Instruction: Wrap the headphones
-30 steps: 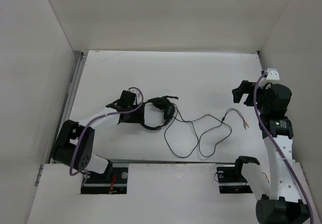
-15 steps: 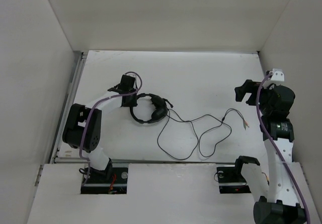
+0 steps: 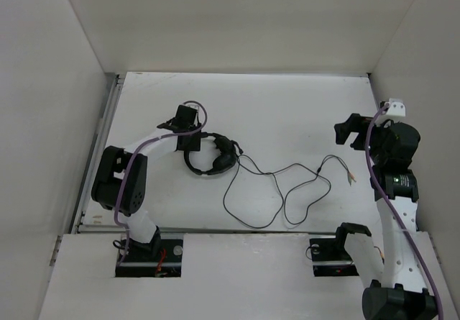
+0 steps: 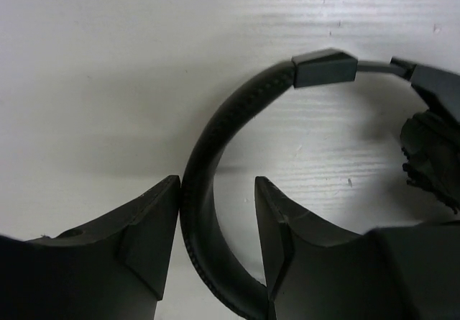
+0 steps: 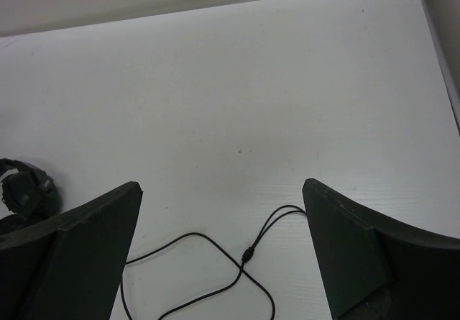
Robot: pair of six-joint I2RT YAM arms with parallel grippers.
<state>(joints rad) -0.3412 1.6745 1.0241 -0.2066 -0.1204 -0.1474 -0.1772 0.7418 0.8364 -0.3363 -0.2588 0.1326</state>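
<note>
Left gripper (image 4: 215,187) stands partly open astride the headband (image 4: 237,111), one finger touching it, probably to anchor the headphones (image 3: 213,158) at the mid-left of the table (image 3: 287,111). Their cable (image 3: 284,190) lies in loose loops to the right. The right gripper (image 5: 221,183), wide open and empty, hovers near the right wall with free room toward the cable.

Left gripper (image 4: 215,190) at 6 o'clock straddles the headband (image 4: 237,115) of the headphones (image 4: 205,226). The 7 o'clock finger touches it; the 5 o'clock finger stands just apart. Earcup (image 4: 431,154) at 3 o'clock, on a white table (image 4: 108,61).
</note>
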